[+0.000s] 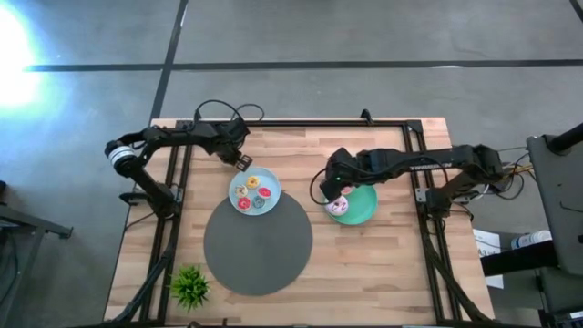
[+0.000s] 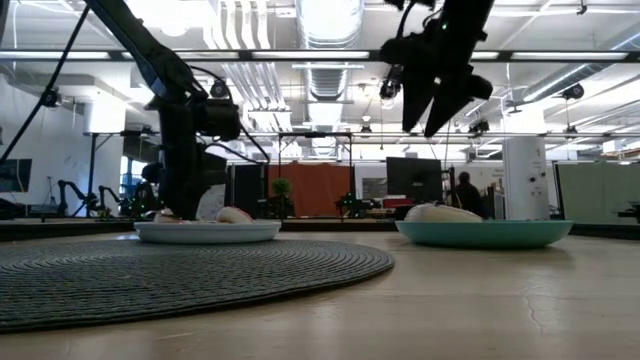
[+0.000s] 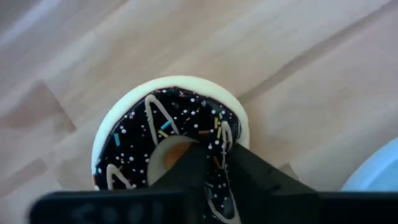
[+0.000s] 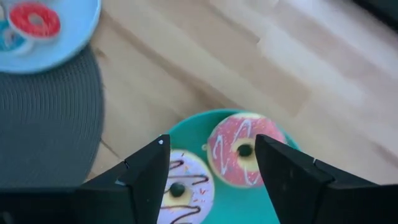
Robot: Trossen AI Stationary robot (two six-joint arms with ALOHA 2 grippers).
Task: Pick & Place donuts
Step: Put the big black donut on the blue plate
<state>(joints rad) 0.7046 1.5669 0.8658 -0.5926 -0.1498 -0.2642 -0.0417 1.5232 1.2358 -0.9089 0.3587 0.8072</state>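
On the wooden desk point(image 1: 392, 264), the left gripper point(image 1: 242, 162) sits beside the light blue plate point(image 1: 271, 178) with jaws apparently pinching a chocolate donut point(image 3: 168, 134), one inside its hole, while the right gripper point(image 4: 211, 168) hangs, jaws wide, above a pink donut and a pale one on the green plate point(image 4: 211, 124).

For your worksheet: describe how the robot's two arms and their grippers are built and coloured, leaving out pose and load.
Both arms are dark, jointed and slim, with black cables looping near their grippers. The left arm has a white band near its elbow. The left gripper and right gripper each have two dark, wedge-shaped fingers.
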